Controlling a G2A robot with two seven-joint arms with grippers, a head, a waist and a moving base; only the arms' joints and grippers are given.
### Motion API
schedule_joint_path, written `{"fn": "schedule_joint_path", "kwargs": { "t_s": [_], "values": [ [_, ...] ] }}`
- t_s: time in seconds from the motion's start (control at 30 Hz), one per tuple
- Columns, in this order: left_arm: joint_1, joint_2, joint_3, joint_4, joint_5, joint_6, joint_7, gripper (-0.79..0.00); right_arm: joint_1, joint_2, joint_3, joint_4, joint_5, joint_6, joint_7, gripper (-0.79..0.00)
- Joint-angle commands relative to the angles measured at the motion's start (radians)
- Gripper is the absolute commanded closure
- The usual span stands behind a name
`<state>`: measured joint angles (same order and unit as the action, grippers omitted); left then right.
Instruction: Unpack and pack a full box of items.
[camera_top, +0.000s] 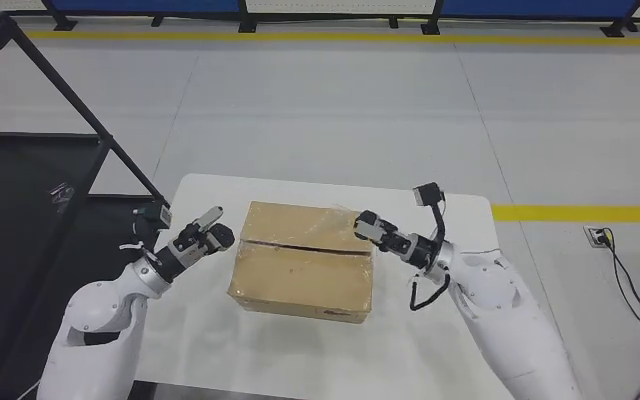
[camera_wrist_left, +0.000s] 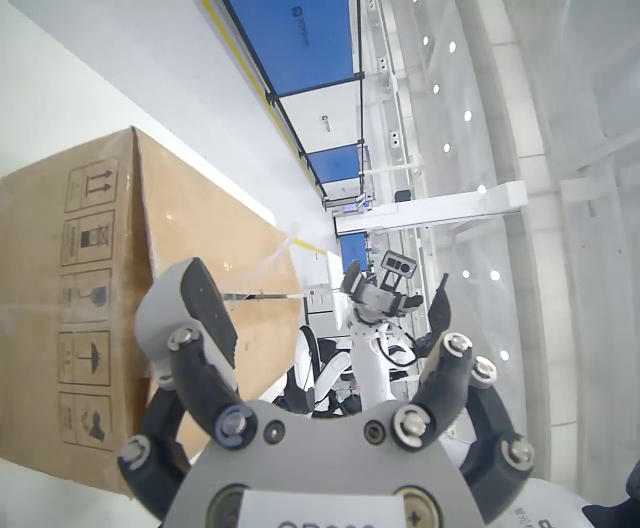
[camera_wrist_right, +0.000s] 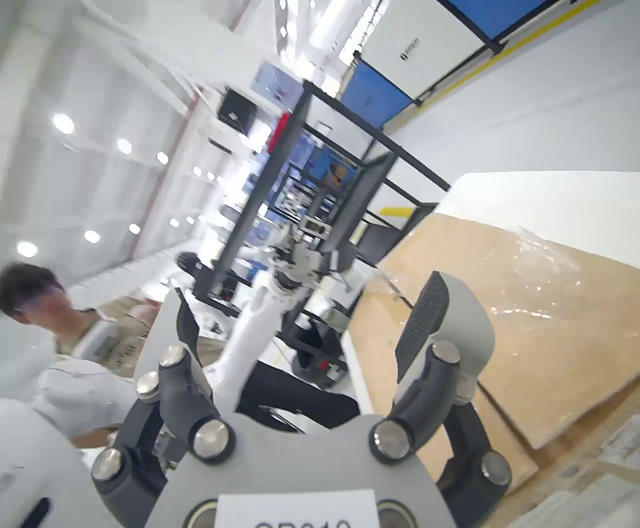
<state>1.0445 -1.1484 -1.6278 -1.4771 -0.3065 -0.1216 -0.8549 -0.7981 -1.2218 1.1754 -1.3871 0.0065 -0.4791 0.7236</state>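
White table (camera_top: 215, 330) bears a cardboard box (camera_top: 305, 260) (contents hidden).

The box (camera_top: 303, 262) sits in the middle of the desk (camera_top: 200, 330), its top seam running left to right. The left gripper (camera_top: 214, 228) is just beside the box's left end, near the top edge. The right gripper (camera_top: 362, 226) is over the box's far right corner. A frame (camera_top: 70, 95) stands on the floor beyond the desk's left side.
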Motion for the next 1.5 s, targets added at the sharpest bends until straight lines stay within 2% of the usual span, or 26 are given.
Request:
{"fn": "schedule_joint_path", "kwargs": {
  "t_s": [0.0,0.2,0.23,0.3,0.37,0.5,0.53,0.6,0.67,0.97,1.07,1.17,1.27,1.4,1.43,1.47],
  "values": [
    [0.012,0.002,-0.011,-0.003,-0.017,-0.003,0.008,-0.785,-0.003,0.0,0.003,0.0,0.058,0.001,0.002,-0.785],
    [0.055,0.007,-0.028,-0.023,-0.048,-0.013,0.016,-0.785,-0.003,0.0,0.003,0.0,0.058,0.001,0.002,-0.785],
    [0.058,0.007,-0.026,-0.028,-0.052,-0.014,0.019,-0.785,-0.009,-0.001,-0.004,-0.006,0.081,-0.024,0.01,-0.785],
    [0.062,0.008,-0.021,-0.036,-0.057,-0.013,0.024,-0.785,0.024,-0.003,-0.016,0.046,0.07,-0.026,0.027,-0.785],
    [0.063,0.008,-0.016,-0.047,-0.058,-0.009,0.03,-0.785,0.089,-0.006,-0.044,0.072,-0.095,-0.021,0.005,-0.785],
    [0.071,0.011,-0.015,-0.066,-0.052,-0.01,0.035,-0.785,0.155,-0.01,-0.091,0.107,-0.544,0.07,-0.203,-0.785],
    [0.073,0.012,-0.015,-0.069,-0.049,-0.009,0.037,-0.785,0.163,-0.015,-0.103,0.125,-0.57,0.087,-0.243,-0.785],
    [0.077,0.014,-0.015,-0.076,-0.041,-0.009,0.042,-0.785,0.203,-0.018,-0.126,0.188,-0.659,0.104,-0.246,-0.785],
    [0.083,0.016,-0.014,-0.082,-0.034,-0.007,0.048,-0.785,0.227,-0.025,-0.156,0.22,-0.643,0.047,-0.204,-0.785],
    [0.097,0.018,0.012,-0.11,-0.019,0.001,0.085,-0.785,0.227,-0.025,-0.156,0.22,-0.643,0.047,-0.204,-0.785],
    [0.092,0.018,0.027,-0.113,-0.014,0.007,0.09,-0.785,0.249,-0.027,-0.197,0.205,-0.763,0.051,-0.17,-0.785],
    [0.087,0.019,0.039,-0.118,-0.007,0.01,0.094,-0.785,0.275,-0.031,-0.249,0.195,-0.956,0.056,-0.215,-0.785],
    [0.087,0.02,0.044,-0.122,-0.008,0.007,0.098,-0.785,0.286,-0.033,-0.269,0.218,-1.04,0.029,-0.274,-0.785],
    [0.089,0.021,0.049,-0.125,-0.009,0.006,0.104,-0.785,0.316,-0.04,-0.29,0.268,-1.085,-0.004,-0.285,-0.785],
    [0.09,0.021,0.05,-0.126,-0.009,0.006,0.105,-0.785,0.323,-0.042,-0.293,0.279,-1.085,-0.013,-0.289,-0.742],
    [0.092,0.022,0.05,-0.126,-0.008,0.006,0.107,-0.785,0.33,-0.045,-0.294,0.291,-1.078,-0.023,-0.297,-0.656]
  ]
}}
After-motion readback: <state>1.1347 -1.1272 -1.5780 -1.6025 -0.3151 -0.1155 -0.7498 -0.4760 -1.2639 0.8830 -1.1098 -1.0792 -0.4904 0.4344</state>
